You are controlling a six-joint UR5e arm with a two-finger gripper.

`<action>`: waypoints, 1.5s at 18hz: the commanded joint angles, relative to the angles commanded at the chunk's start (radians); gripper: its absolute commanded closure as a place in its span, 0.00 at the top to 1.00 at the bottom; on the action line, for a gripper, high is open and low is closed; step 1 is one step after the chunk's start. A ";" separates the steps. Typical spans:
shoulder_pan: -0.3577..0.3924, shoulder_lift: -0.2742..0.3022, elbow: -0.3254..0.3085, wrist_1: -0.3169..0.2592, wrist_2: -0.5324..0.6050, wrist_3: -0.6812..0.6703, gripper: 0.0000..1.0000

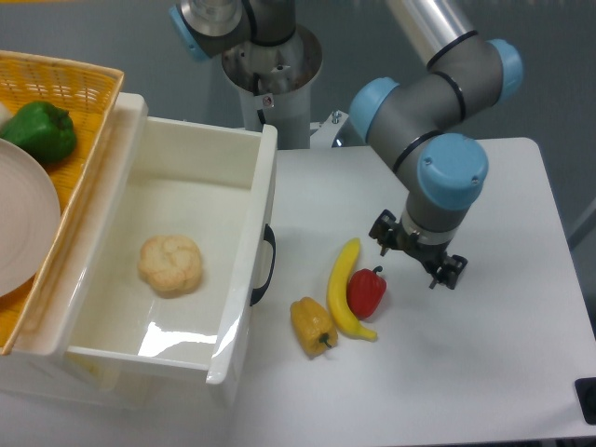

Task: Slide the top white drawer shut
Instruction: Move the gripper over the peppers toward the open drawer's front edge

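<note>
While the drawer (168, 261) stands pulled far out at the left of the desk (503, 372), I have the hand (416, 256) hanging over the bare top to its right, well apart from the black handle (266, 265). I see the fingers (445, 271) spread, with nothing between them, though from this angle I cannot tell how near the desk they are. A bread roll (170, 264) lies on the drawer's floor. Between the drawer front and the hand lie a yellow pepper (312, 325), a banana (342, 289) and a red pepper (367, 291); the red one touches the banana and sits just beside the hand's near finger. On the cabinet at far left a wicker basket (84, 79) holds a green pepper (40, 130) and a plate (23, 228).
</note>
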 joint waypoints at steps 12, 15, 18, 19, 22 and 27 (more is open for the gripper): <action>-0.009 0.006 -0.005 -0.069 -0.224 -0.144 0.00; -0.009 0.028 -0.014 -0.069 -0.282 -0.227 0.00; -0.008 0.069 -0.057 -0.071 -0.334 -0.301 0.00; -0.006 0.075 -0.072 -0.075 -0.347 -0.301 0.00; -0.012 0.089 -0.086 -0.092 -0.388 -0.316 0.00; -0.011 0.098 -0.081 -0.181 -0.504 -0.385 0.00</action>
